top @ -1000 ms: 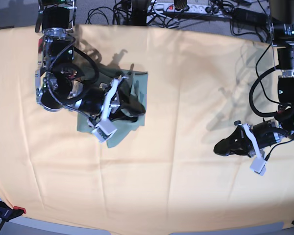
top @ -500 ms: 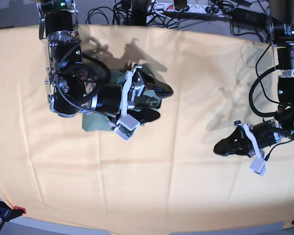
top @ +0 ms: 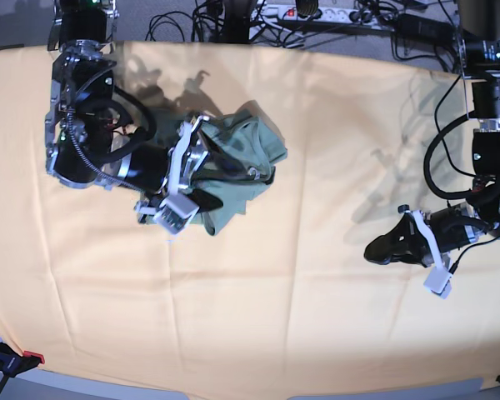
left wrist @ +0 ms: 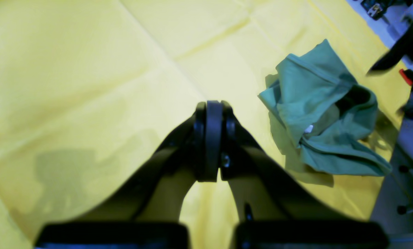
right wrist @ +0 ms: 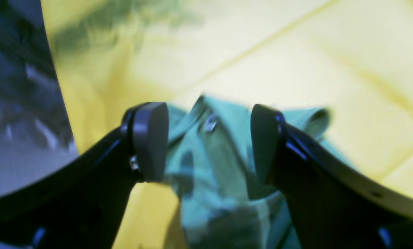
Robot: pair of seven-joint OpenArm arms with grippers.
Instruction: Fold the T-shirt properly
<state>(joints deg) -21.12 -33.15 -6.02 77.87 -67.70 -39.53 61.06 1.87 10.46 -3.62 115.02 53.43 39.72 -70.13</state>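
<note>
The sage-green T-shirt (top: 246, 162) lies crumpled in a heap on the yellow-orange cloth at the back left. It also shows in the left wrist view (left wrist: 317, 117) and, blurred, in the right wrist view (right wrist: 213, 166). My right gripper (top: 210, 171) is open high above the shirt. In its wrist view (right wrist: 206, 141) the shirt lies between and below the two fingertips (right wrist: 150, 140), which are apart and hold nothing. My left gripper (top: 379, 248) is shut and empty over bare cloth at the right, far from the shirt; its jaws are pressed together in its wrist view (left wrist: 208, 138).
The yellow-orange cloth (top: 275, 292) covers the whole table. Cables and a power strip (top: 317, 12) lie behind the back edge. A red clamp (top: 29, 358) sits at the front left corner. The right arm's body (top: 92, 142) stands left of the shirt.
My right gripper is close to where it was before, and its jaws stand open. The shirt now lies bunched up and further right than before. The left arm has not moved.
</note>
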